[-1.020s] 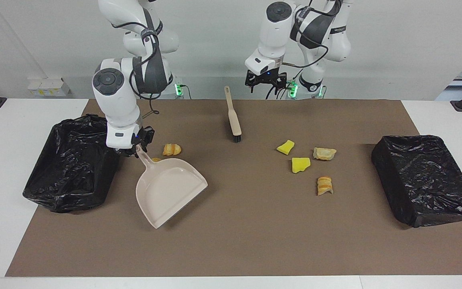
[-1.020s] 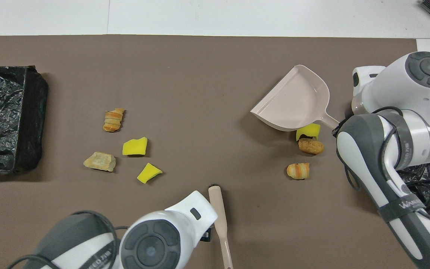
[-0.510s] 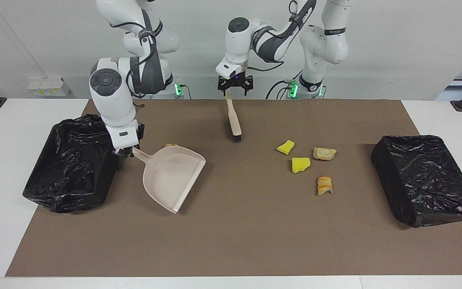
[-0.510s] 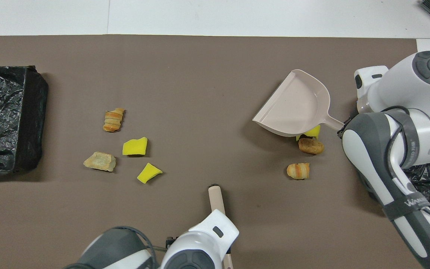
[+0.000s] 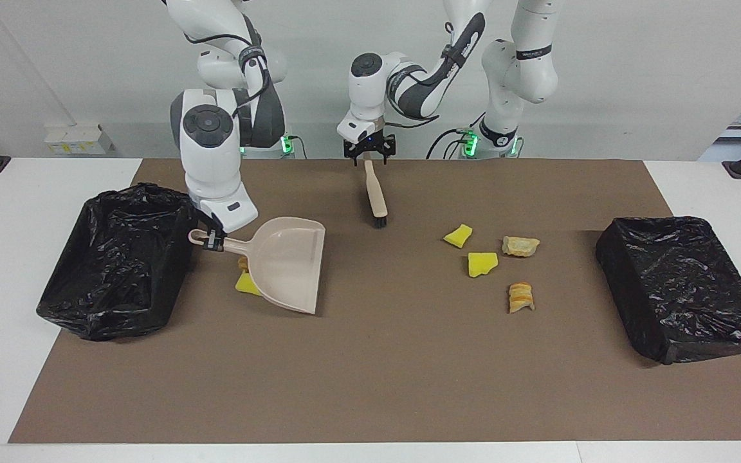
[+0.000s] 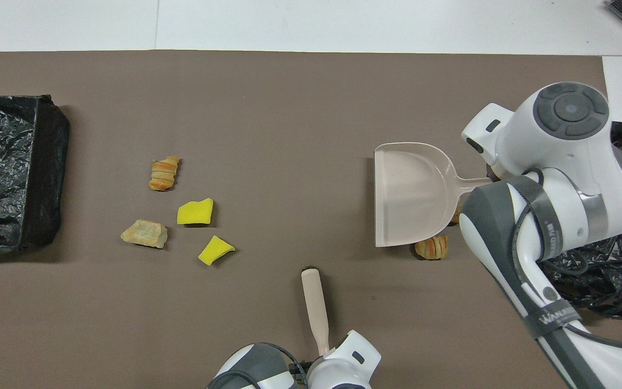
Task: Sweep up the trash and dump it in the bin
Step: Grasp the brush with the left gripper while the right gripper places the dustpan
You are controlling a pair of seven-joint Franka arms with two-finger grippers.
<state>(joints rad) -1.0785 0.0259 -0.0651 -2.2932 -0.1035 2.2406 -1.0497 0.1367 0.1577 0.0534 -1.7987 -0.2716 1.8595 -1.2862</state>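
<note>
Since a second ago my left claw [image 5: 366, 156] came over the brush [image 5: 375, 196] handle end; its long axis runs away from me. Its opening I cannot tell. My right claw [image 5: 211, 241] grips the dustpan [image 5: 285, 260] beside three scraps [image 6: 432, 248]; four scraps [image 5: 482, 263] lie toward my left arm's end.

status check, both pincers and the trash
Right pincer shut on dustpan handle. Left pincer at brush handle. Pan empty, over scraps. Four scraps unswept.

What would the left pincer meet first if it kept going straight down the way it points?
Most likely the brush: the left pincer points down at its handle's upper end, right over it. Depth is unclear, so it may already touch.
</note>
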